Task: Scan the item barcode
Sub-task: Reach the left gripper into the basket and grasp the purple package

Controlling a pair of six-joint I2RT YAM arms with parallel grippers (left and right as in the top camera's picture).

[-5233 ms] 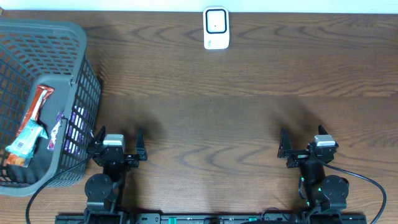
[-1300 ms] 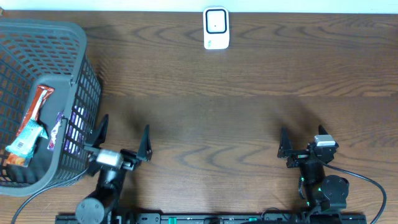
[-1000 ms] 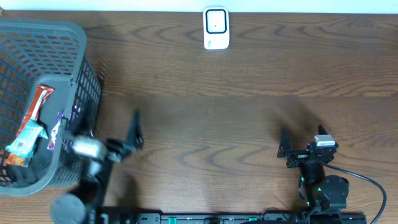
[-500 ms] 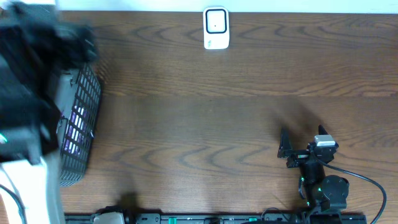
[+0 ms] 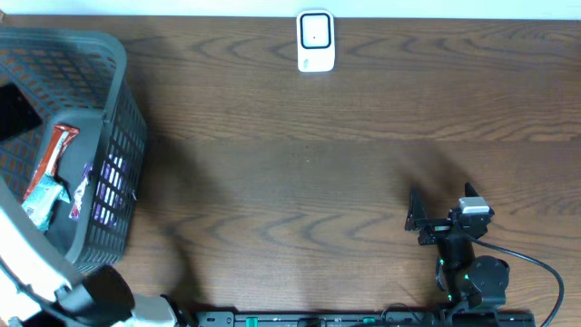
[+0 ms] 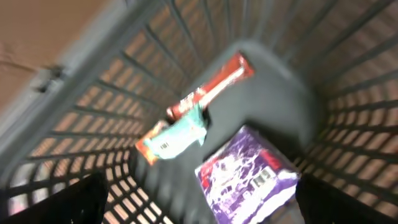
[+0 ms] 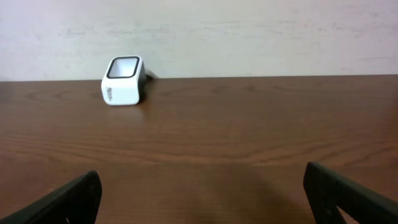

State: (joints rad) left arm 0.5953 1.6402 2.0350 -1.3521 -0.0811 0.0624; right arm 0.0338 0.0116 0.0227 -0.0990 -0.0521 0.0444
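Observation:
Several items lie in the grey basket (image 5: 120,64): a red bar (image 6: 211,87), a teal packet (image 6: 177,134) and a purple packet (image 6: 245,171) with a barcode on it. My left gripper (image 6: 199,200) hangs open above them, holding nothing, with the purple packet below the gap between its fingers. In the overhead view the same red bar (image 5: 56,150) and teal packet (image 5: 44,195) show, with my left arm (image 5: 32,263) reaching in from the front. The white scanner (image 5: 316,41) stands at the table's far edge. My right gripper (image 5: 442,209) rests open at the front right, empty.
The basket's slatted walls (image 6: 74,68) rise on all sides of the items. In the right wrist view the scanner (image 7: 124,80) stands far ahead to the left, before a pale wall. Bare wood table (image 5: 309,173) lies between basket and right arm.
My left arm has swung from the table's front over to the basket and now looks down into it, jaws still open. The right arm has not moved.

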